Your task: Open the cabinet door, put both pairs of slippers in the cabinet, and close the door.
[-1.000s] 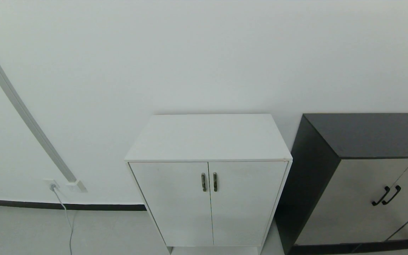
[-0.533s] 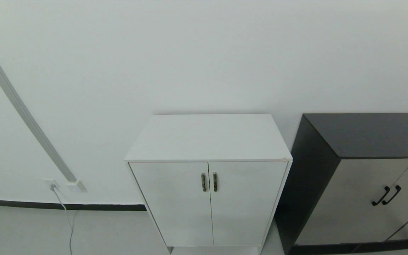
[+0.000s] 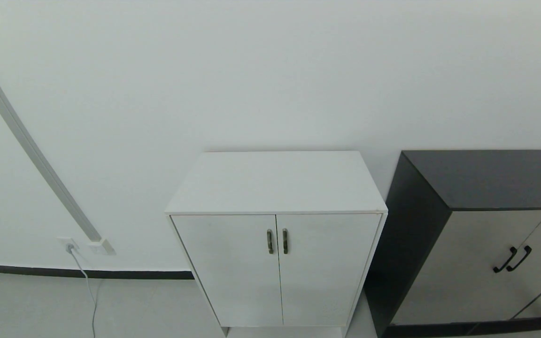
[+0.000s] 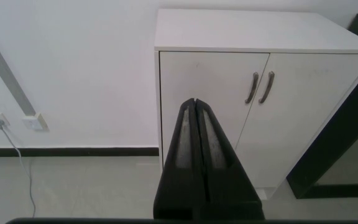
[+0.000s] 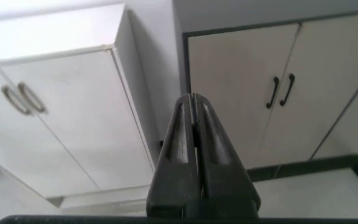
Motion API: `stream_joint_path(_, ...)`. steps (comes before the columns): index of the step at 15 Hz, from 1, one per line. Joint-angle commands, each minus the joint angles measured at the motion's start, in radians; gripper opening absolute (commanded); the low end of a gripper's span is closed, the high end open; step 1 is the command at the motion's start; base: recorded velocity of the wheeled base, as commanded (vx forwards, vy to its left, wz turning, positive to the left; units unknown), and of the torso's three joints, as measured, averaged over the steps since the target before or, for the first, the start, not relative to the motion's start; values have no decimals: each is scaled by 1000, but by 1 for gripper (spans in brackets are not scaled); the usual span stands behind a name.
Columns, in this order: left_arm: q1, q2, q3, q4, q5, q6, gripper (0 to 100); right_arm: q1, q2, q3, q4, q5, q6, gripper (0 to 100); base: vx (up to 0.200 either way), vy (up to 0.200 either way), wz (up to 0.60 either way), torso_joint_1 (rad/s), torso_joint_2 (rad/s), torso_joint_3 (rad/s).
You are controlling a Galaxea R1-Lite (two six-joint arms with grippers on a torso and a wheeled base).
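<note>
A white two-door cabinet (image 3: 275,188) stands against the wall, both doors closed, with two dark handles (image 3: 277,241) side by side at the centre seam. The left wrist view has the same cabinet (image 4: 260,37) and its handles (image 4: 259,88) some way ahead of my left gripper (image 4: 195,102), which is shut with nothing in it. My right gripper (image 5: 192,98) is shut and empty too, held off from the white cabinet (image 5: 55,37) and its handles (image 5: 22,98).
A black cabinet with pale doors and black handles (image 3: 512,258) stands right beside the white one. Left of it, a wall socket with a cable (image 3: 70,247) hangs to the floor, and a slanted conduit (image 3: 31,145) runs up the wall.
</note>
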Motion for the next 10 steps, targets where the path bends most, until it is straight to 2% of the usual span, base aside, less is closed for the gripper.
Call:
stream_joint_path(1, 0, 0, 0, 0, 0, 1, 0, 0, -2, 1, -2, -3, 4, 0, 0, 0, 0, 0, 0, 0)
stream_joint_path(10, 0, 0, 0, 0, -4, 9, 0, 0, -2, 1, 0, -2, -4, 0, 0, 0, 0, 0, 0, 0)
